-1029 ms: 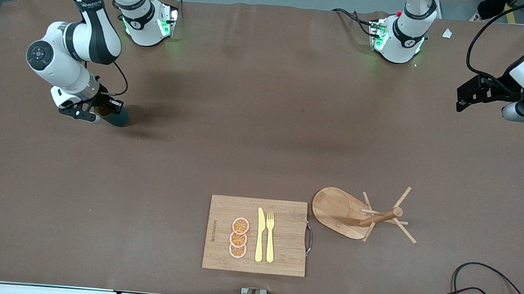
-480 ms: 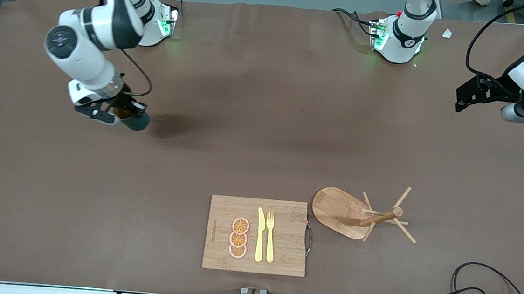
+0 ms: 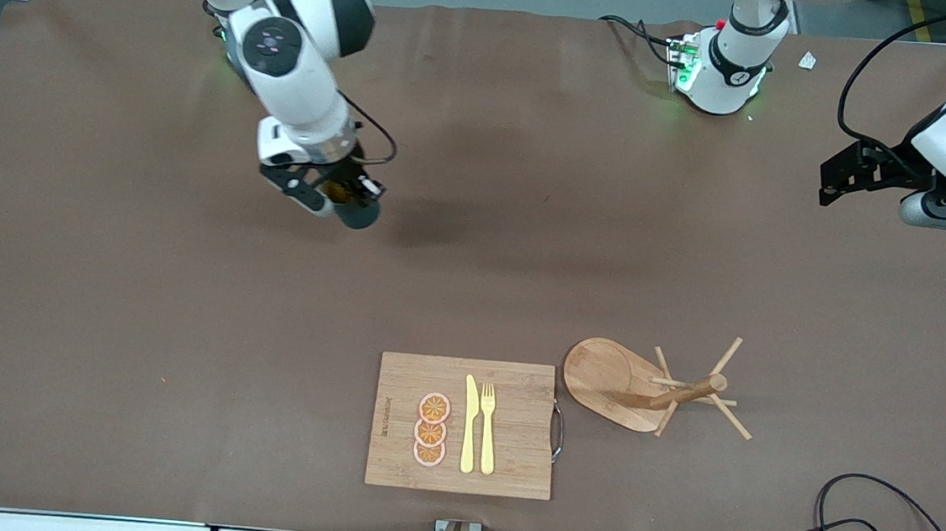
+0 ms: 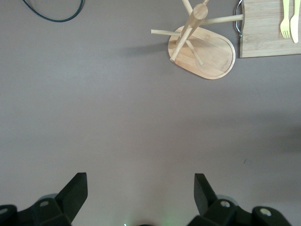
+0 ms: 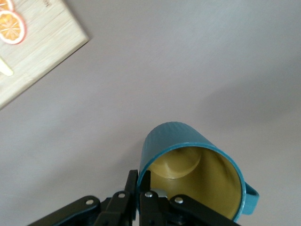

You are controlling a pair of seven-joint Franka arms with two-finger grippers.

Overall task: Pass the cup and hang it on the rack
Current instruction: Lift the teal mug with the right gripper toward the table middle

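We see right claw (image 3: 335,197) aloft over bare tabletop (image 3: 98,312), pinching cup (image 3: 356,213) by rim, one finger inside yellow interior, one outside teal wall. Cup hangs tilted, off tabletop. Left claw (image 3: 834,177) waits over tabletop at left arm's end, fingers (image 4: 75,190) spread wide, nothing between. Rack (image 3: 649,387) stands just beside cutting board (image 3: 509,454), toward left arm's end. Board carries orange slices (image 3: 431,430), knife (image 3: 470,424), fork (image 3: 487,427).

Even, soft overhead light on the matte brown bench (image 3: 138,340); no glare. A blurred shadow lies beside the cup (image 3: 356,214). The rack (image 3: 649,389) casts faint shadow. Focus is sharp except for slight motion blur on the right claw and cup.
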